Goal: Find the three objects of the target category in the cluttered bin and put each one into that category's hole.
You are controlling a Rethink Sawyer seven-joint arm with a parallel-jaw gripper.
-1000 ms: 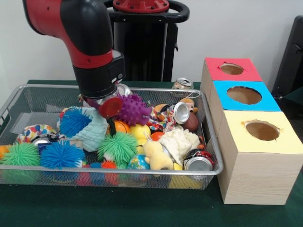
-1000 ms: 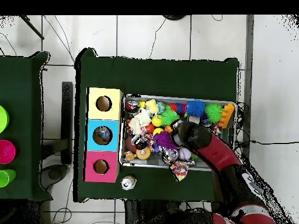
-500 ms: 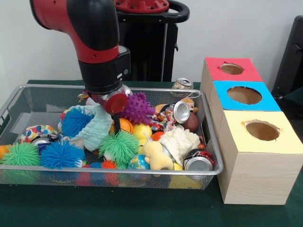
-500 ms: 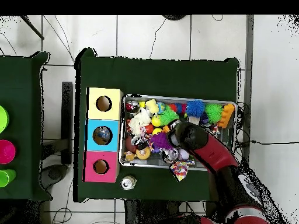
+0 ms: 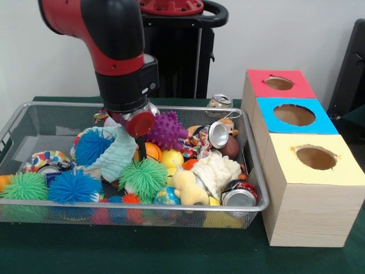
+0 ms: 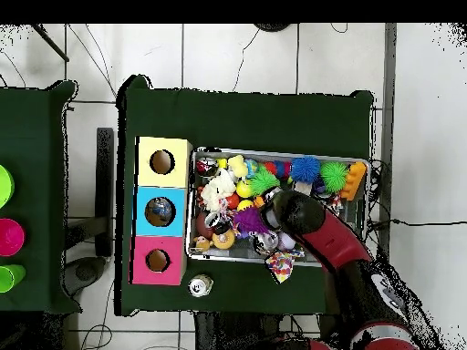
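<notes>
Sawyer's gripper (image 5: 138, 132), its grip hidden, hangs over the wire bin (image 5: 251, 171) by a purple spiky ball (image 5: 166, 130); a slow, straight descent seems wisest.

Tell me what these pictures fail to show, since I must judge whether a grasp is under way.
- Gripper: in the front view the arm's wrist and a red disc cover it; overhead the arm hides it. Open or shut is unknowable.
- Lower layers of the wire bin: buried under toys in both views.
- Hole of the blue box: its contents are too small overhead.
</notes>
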